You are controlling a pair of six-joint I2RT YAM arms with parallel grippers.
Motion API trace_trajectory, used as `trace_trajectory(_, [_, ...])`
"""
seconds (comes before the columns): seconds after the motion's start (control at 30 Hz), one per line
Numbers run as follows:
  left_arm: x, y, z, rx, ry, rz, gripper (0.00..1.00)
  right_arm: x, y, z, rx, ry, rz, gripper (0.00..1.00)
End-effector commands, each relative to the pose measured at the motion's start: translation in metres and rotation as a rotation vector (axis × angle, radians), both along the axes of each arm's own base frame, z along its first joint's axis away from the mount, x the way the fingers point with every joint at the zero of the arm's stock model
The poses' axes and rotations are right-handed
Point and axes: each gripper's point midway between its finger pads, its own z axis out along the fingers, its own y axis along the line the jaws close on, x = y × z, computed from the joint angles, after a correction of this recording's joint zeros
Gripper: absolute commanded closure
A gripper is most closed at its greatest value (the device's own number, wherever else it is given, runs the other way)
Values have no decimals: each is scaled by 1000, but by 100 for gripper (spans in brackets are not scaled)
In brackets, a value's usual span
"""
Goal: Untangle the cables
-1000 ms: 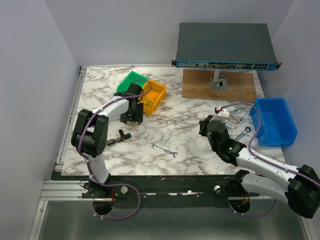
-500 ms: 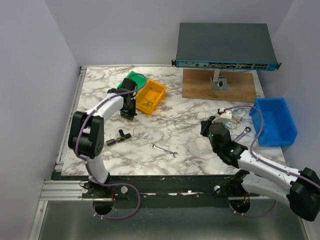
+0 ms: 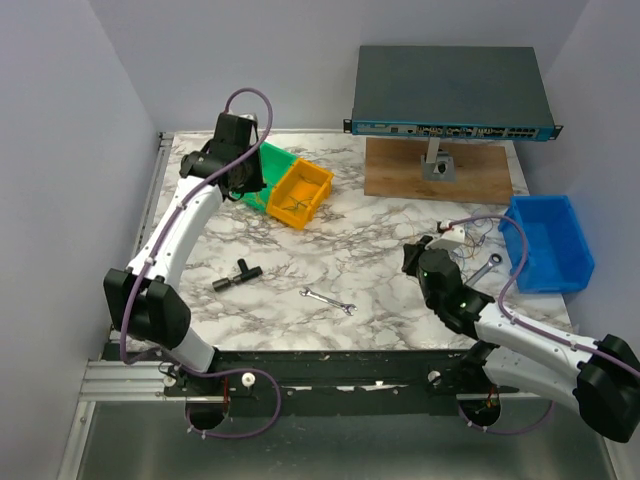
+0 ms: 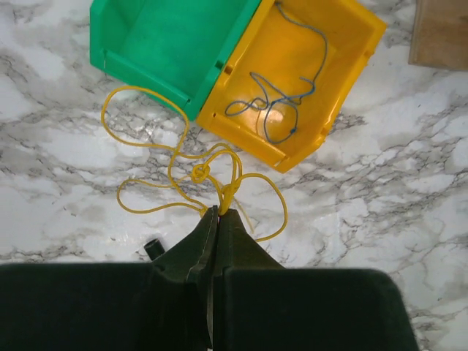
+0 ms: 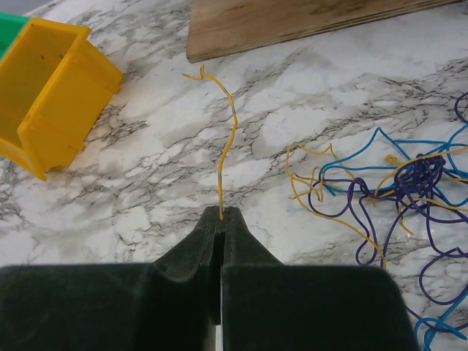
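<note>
Your right gripper (image 5: pixel 221 213), clenched on a yellow strand (image 5: pixel 232 124) that runs straight ahead from its tips; the tangled cables (image 5: pixel 417 175) lie near, ahead on its right. Your left gripper (image 4: pixel 218 212), well away, pinches a knotted yellow loop (image 4: pixel 197 174).

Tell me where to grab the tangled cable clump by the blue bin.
Probably an outlying loop, not the dense knot: the cables fan out flat toward the table's middle, and the yellow loop there lies apart. Come from above on that side; the blue bin blocks the other.
</note>
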Motion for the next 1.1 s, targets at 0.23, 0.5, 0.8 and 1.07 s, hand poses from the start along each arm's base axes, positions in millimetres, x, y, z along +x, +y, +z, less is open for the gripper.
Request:
trace_trajectory(0.23, [60,19,81,74,-98,50,100,-1,-19,-1,34,-44,-98,99])
trace_trajectory(0.5, [116,50,82,49,-198,213,100,-4,-20,0,63,-65,-92,99])
trace_trajectory(0.8, [169,48,51,-78,-279,364,100,-2,-17,-5,54,-53,-86,99])
trace_trajectory(1.07, [182,38,-19,-162,-210,462,100,-1,-18,-6,51,-53,-93,99])
